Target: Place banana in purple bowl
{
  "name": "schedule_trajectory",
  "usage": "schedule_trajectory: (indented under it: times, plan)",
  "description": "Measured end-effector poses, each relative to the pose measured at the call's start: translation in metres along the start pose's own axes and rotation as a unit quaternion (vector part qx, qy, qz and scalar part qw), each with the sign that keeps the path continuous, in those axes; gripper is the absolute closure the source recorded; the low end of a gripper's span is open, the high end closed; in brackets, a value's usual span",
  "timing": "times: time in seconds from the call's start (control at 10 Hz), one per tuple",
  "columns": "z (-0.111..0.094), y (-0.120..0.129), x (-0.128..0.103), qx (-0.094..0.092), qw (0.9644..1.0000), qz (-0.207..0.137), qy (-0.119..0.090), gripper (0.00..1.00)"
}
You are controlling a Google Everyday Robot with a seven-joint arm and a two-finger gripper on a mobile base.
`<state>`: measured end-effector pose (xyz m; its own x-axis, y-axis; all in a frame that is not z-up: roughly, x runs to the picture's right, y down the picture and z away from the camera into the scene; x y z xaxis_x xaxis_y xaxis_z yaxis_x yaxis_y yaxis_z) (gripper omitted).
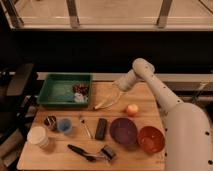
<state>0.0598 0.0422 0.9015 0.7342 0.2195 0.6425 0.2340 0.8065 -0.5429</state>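
Observation:
The banana [106, 103] is slim and pale yellow-cream and lies on the wooden table [145, 100] just right of the green tray. The purple bowl [123, 131] sits empty at the front right of the table. My gripper [117, 89] hangs at the end of the white arm, just above and to the right of the banana's far end, over the back middle of the table.
A green tray [59, 91] with small items stands at the back left. An orange round fruit [132, 109] and an orange-red bowl [150, 139] are at the right. A black bar [101, 128], blue cup [64, 124], white cup [37, 135] and black utensil [82, 151] lie in front.

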Motion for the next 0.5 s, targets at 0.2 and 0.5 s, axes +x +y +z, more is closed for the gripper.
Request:
schedule_trajectory:
  times: [0.2, 0.5]
  plan:
    - [0.021, -0.001, 0.002, -0.016, 0.9999, -0.003, -0.006, 0.27]
    - [0.051, 0.001, 0.002, -0.045, 0.9989, -0.005, -0.009, 0.27]
